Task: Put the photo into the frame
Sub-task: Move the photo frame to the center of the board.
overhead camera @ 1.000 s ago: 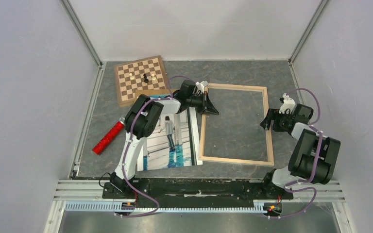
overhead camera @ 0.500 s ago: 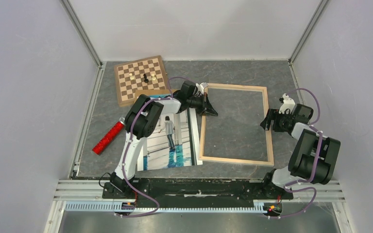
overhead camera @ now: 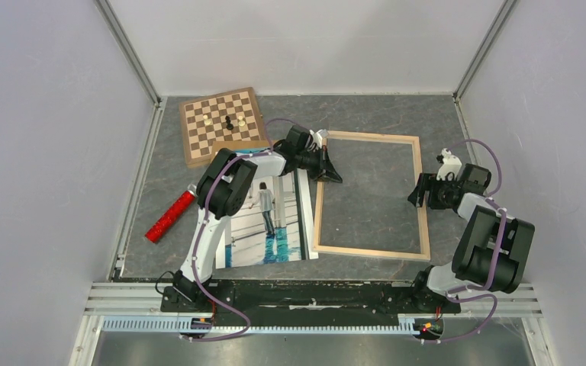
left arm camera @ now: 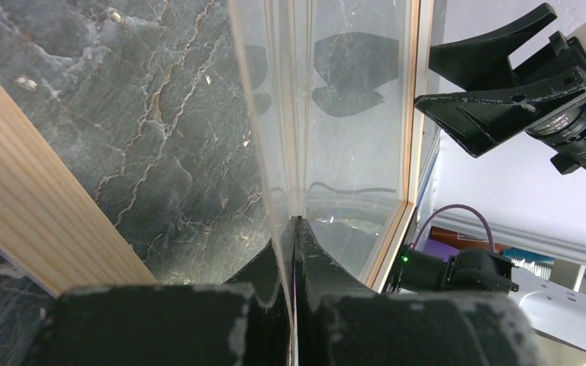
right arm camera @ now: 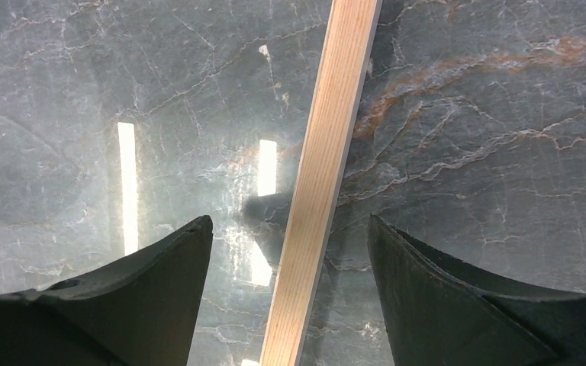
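Only the right gripper [overhead camera: 420, 191] is showing any change since a second ago: it is sitting a shade lower and closer in over the frame [overhead camera: 319, 207], while the left arm is holding as it was. The right wrist view is showing its jaws standing wide open with the frame's right bar running straight between them, untouched on either side, and nothing in its grasp.

The left gripper [left arm camera: 294, 226] is reaching in over the frame's opposite long bar. Its fingers are pressing together on what is looking like the edge of a clear pane [left arm camera: 351, 152], which is running away from the fingertips toward the right gripper.

The photo [overhead camera: 275, 229] is lying face up just behind the left gripper, back toward that arm's base, partly under the arm. Its long edge is lying right beside the frame's left bar and running nearly parallel to it. So the print is sitting well nearer the left arm, with the whole frame opening lying between it and the right gripper. The transfer is looking like a short sideways move with little turning, once the left fingers are freeing up.
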Tool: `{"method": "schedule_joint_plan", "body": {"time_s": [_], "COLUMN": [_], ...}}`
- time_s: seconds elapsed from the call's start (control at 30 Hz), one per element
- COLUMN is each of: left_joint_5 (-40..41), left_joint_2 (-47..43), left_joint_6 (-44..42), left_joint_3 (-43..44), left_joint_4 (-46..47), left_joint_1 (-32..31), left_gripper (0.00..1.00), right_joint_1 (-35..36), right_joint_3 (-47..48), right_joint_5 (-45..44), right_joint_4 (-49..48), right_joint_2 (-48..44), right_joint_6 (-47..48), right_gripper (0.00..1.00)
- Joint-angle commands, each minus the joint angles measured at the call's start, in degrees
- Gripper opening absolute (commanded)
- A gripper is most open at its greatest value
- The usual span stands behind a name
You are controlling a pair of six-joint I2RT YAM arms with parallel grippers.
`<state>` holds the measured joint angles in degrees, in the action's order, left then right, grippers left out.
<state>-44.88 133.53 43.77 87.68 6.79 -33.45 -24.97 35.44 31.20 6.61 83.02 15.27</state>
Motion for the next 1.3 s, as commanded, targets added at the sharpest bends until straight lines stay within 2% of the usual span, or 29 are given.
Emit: {"method": "schedule_joint_plan", "body": {"time_s": [0.0,0.8,1.07,1.27], "left_joint_5": [1.9,0.6,-0.5,-2.4], "left_joint_2": [-3.1,-4.9,-4.5,-3.2], "left_joint_6": [-6.6,-7.2,-5.0,2.3], "left_joint_3": [2.6,5.9,5.3,1.6], "left_joint_4": [-3.7,-6.1,-4.0,3.7], "left_joint_1": [-0.6,-0.4,-0.6,-0.6], "left_gripper": [0.02,0.02,0.02,0.02], "right_joint_1": [0.2,-4.9,-5.1,-4.7], "right_joint_3": [0.6,10.4,9.4,6.2], "right_joint_5": [0.0,3.6,5.0,5.1], "right_joint_4": [0.5,8.5,9.1,8.9], "right_joint_2": [-1.9,-5.4,-6.0,-5.1], "right_joint_6": [1.6,3.2,4.3,5.6], "right_gripper": [0.77,0.81,0.81,0.8]}}
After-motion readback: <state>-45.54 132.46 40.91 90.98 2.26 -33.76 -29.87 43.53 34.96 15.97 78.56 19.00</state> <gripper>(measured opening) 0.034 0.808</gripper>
